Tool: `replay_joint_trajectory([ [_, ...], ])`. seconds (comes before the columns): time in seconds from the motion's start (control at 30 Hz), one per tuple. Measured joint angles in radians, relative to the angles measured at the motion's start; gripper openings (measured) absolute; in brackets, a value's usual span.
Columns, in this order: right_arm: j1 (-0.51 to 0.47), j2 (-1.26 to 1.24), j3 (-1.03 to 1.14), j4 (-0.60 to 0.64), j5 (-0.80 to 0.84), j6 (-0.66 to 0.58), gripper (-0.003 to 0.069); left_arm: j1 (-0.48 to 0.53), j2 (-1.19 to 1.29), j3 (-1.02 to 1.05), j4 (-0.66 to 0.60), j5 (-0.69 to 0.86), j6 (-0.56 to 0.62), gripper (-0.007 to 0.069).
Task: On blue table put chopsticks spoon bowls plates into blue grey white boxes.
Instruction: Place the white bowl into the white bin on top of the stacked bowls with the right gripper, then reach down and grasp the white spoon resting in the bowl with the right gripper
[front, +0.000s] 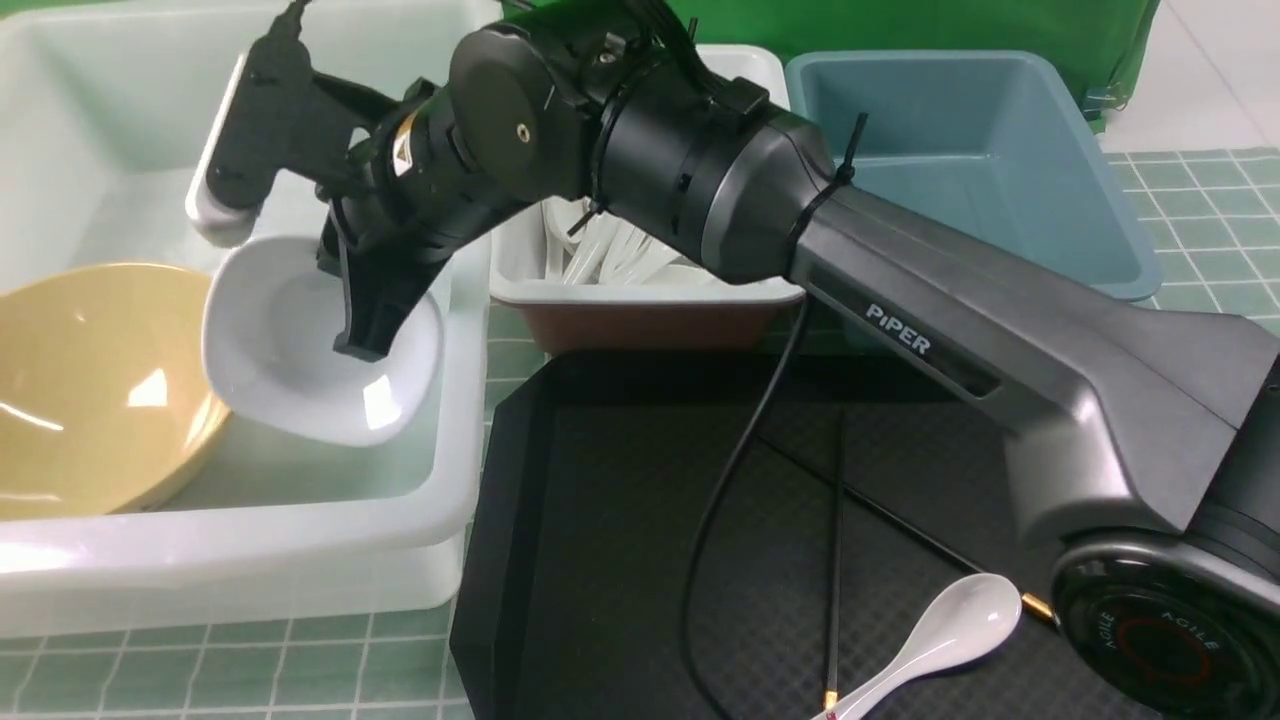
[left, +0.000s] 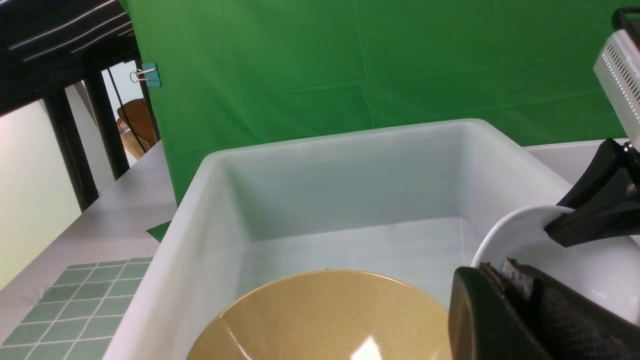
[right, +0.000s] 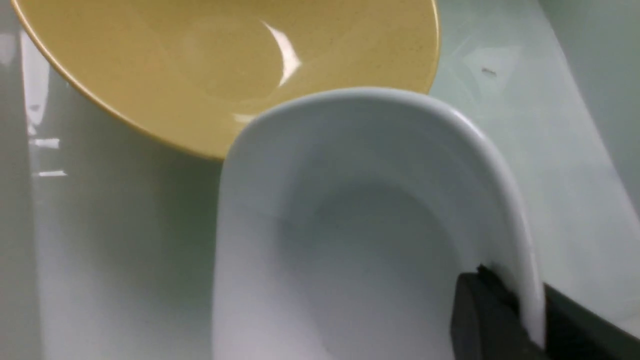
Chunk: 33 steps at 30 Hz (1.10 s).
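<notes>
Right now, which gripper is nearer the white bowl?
Right. The right gripper clamps the rim of the white bowl over the white box; the left gripper, shut and empty, sits close by without gripping it.

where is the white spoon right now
In the front view the white spoon lies on the black tray, in its near part, about midway across. The tips of the two chopsticks sit near either end of it.
</notes>
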Motion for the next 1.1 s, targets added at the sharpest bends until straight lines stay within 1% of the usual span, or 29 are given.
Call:
replay_joint_trajectory([
  [0.3, 0.003, 0.06, 0.0, 0.009, 0.046, 0.126, 0.0079, 0.0, 0.0, 0.0, 0.0, 0.0, 0.0, 0.0004],
  [0.4, 0.007, 0.062, 0.0, 0.009, 0.05, 0.135, 0.0111, 0.0, 0.0, 0.0, 0.0, 0.0, 0.0, 0.0004],
  [0.5, 0.013, 0.062, 0.0, 0.009, 0.046, 0.165, 0.0235, 0.0, 0.0, 0.0, 0.0, 0.0, 0.0, 0.0004],
  [0.53, 0.013, 0.062, 0.0, 0.009, 0.046, 0.173, 0.0251, 0.0, 0.0, 0.0, 0.0, 0.0, 0.0, 0.0004],
  [0.57, 0.014, 0.059, 0.0, 0.009, 0.045, 0.197, 0.0316, 0.0, 0.0, 0.0, 0.0, 0.0, 0.0, 0.0004],
  [0.6, 0.014, 0.059, 0.0, 0.009, 0.045, 0.206, 0.0323, 0.0, 0.0, 0.0, 0.0, 0.0, 0.0, 0.0004],
  [0.67, 0.014, 0.033, 0.0, 0.009, 0.051, 0.267, 0.0404, 0.0, 0.0, 0.0, 0.0, -0.001, 0.0, 0.0004],
  [0.7, 0.014, 0.03, 0.0, 0.009, 0.053, 0.271, 0.0408, 0.0, 0.0, 0.0, 0.0, -0.001, 0.0, 0.0004],
  [0.77, 0.011, -0.037, 0.0, 0.008, 0.087, 0.315, 0.0442, 0.0, 0.0, 0.0, -0.004, 0.002, 0.0, 0.0004],
  [0.87, -0.004, -0.144, 0.0, 0.004, 0.146, 0.334, 0.0449, 0.0, 0.0, 0.0, -0.004, 0.007, 0.0, 0.0004],
  [0.97, -0.044, -0.291, 0.0, -0.059, 0.243, 0.346, 0.0451, 0.0, 0.0, 0.0, -0.004, 0.011, 0.0, 0.0004],
  [1.03, -0.073, -0.374, 0.008, -0.155, 0.304, 0.396, 0.0451, 0.0, 0.0, 0.001, -0.004, 0.011, 0.0, 0.0004],
  [1.1, -0.106, -0.447, 0.053, -0.264, 0.362, 0.475, 0.0451, 0.0, 0.0, 0.013, -0.004, 0.005, -0.006, 0.0004],
])
